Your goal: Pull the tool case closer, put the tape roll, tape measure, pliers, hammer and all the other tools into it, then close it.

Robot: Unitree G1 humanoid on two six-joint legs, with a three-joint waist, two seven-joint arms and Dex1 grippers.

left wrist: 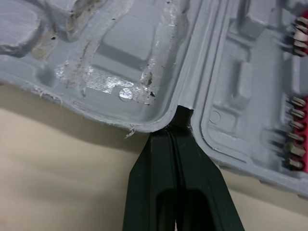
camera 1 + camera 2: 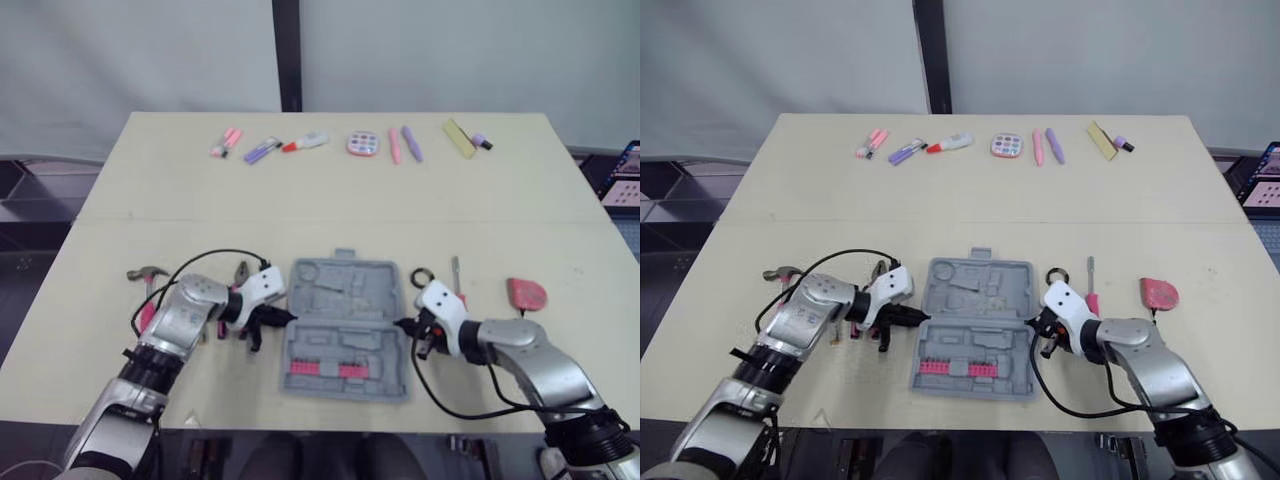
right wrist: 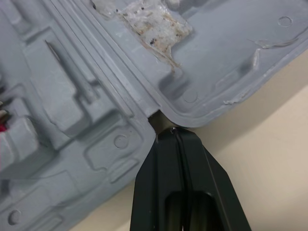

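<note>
The desk (image 2: pixel 350 190) carries everything, and the tool case (image 2: pixel 345 290) lies open and flat on it, close to the robot's edge, so the pulling-in looks about done to me. Both halves are bare apart from a red row of screwdriver bits (image 2: pixel 320 370) in the near half.

The left gripper (image 2: pixel 288 318) sits at the case's left side, jaws pressed together, their tip touching the notch where the two halves hinge. The right gripper (image 2: pixel 400 324) does the same at the case's right side, jaws likewise together against the hinge gap. Neither holds anything.

None of the tools is in the case. The hammer (image 2: pixel 148 275) lies well to the left of the case, past the left arm. The pink tape measure (image 2: pixel 526 294) rests well to the right of the case. The pliers (image 2: pixel 242 272) lie just left of the case's far half. The screwdriver (image 2: pixel 456 272) and the tape roll (image 2: pixel 421 277) lie just right of the case, the roll nearer it. A row of stationery (image 2: pixel 365 143) sits far beyond the case.

So I judge the packing and the closing are all ahead.
</note>
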